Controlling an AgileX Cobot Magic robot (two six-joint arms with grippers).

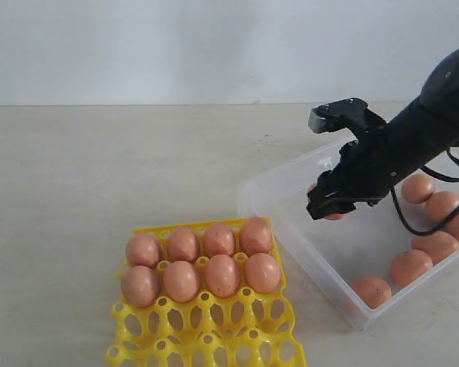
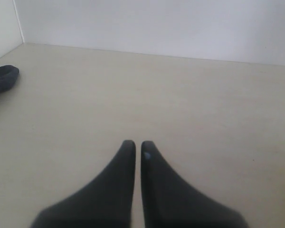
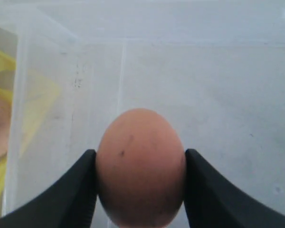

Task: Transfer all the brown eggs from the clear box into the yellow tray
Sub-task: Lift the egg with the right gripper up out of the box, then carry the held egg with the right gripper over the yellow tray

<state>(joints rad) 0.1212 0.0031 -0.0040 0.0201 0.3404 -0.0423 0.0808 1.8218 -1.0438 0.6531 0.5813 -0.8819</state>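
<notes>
My right gripper is shut on a brown egg, holding it above the floor of the clear box near its left end. The egg fills the gap between both black fingers. Several more brown eggs lie along the box's right side. The yellow tray sits in front of the box on the left, with several brown eggs filling its two far rows. The left gripper is shut with nothing in it over bare table, out of the exterior view.
The tray's nearer rows of sockets hold nothing. A pale wall stands behind the beige table. A dark object lies on the table at the edge of the left wrist view.
</notes>
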